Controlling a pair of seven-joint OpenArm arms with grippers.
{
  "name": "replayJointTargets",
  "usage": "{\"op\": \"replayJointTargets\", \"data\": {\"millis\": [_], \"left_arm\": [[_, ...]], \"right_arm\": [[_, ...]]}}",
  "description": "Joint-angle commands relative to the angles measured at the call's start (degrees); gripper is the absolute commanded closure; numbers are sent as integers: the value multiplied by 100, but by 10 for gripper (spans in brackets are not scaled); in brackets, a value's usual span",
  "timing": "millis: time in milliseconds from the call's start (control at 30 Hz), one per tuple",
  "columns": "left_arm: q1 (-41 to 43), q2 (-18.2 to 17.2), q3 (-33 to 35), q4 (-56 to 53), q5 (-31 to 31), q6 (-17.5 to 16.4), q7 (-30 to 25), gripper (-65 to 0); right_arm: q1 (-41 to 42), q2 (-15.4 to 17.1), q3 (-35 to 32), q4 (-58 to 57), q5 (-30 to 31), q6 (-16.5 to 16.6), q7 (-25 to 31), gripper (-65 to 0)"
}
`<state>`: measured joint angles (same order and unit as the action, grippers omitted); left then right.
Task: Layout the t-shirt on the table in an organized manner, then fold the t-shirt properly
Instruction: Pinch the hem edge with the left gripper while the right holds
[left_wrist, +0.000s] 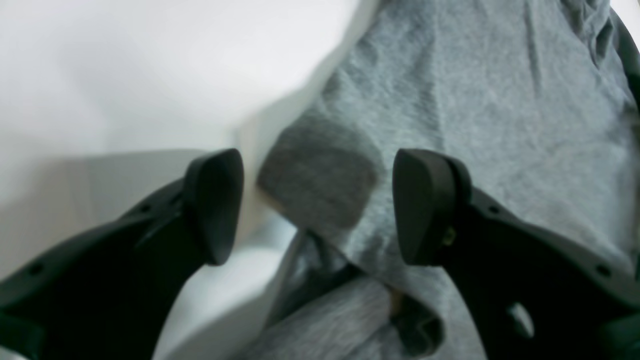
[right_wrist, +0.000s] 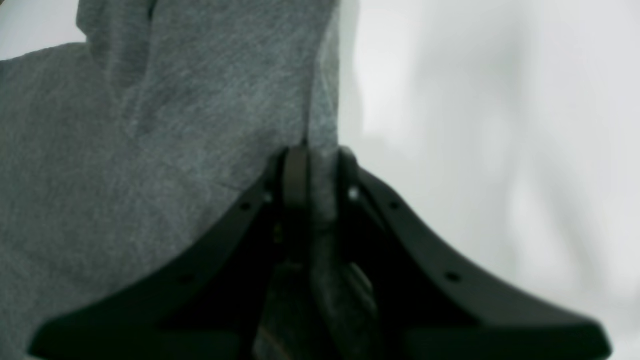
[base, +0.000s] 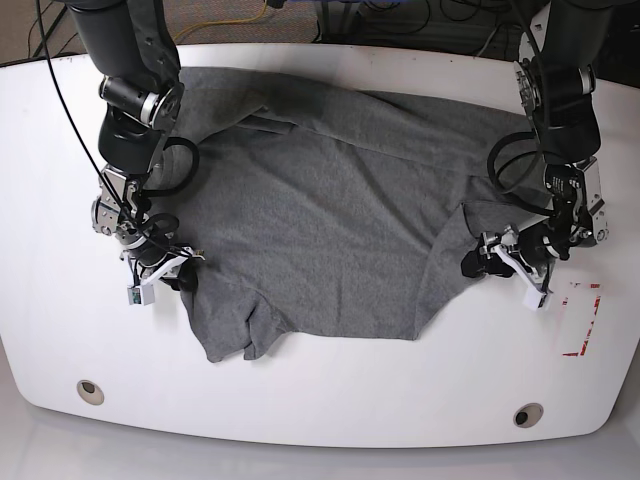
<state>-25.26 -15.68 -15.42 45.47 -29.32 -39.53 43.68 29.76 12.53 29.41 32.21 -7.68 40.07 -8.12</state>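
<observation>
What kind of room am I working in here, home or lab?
Probably a lab or robot test bench: a glossy white table with grommet holes and red tape marks, and loose cables on carpet behind it.

Beyond the far edge: brownish carpeted floor (base: 250, 15) with black and yellow cables (base: 225, 25) trailing across it. Lighting even, diffuse.

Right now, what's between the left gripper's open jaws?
A folded corner of the t-shirt sits between the left gripper's jaws, untouched, with the white table beside it. The left wrist view shows it.
</observation>
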Motion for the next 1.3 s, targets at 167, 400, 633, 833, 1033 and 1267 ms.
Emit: {"op": "replayJointTargets", "data": {"millis": [167,400,633,833,1033,1267], "left_arm": [[-195,-71,-10,125,-369,-47,102,-369],[-371,-63,-10,81,-387,-47,120,-206],[-389,43,-10,81,-378,-47,120,-196],[-389,52,-1,81,-369,-47,120,-249],[-362,-19,122,81,-307,-47,102,-428],[-354,-142,122,81,9,89,-47,-439]], "right_arm": [[105,43,-9,45,-106,-7,-159,-89],[97,43,-9,45,-106,-7,-159,-89],[26,43,-9,72,-106,-7,-159,-89],[-26,43,-9,291,-106,-7,-177,-89],[-62,43,-9,300,-106,-7,-177,-89],[-70,43,-9,300,-106,-7,-177,-89]]}}
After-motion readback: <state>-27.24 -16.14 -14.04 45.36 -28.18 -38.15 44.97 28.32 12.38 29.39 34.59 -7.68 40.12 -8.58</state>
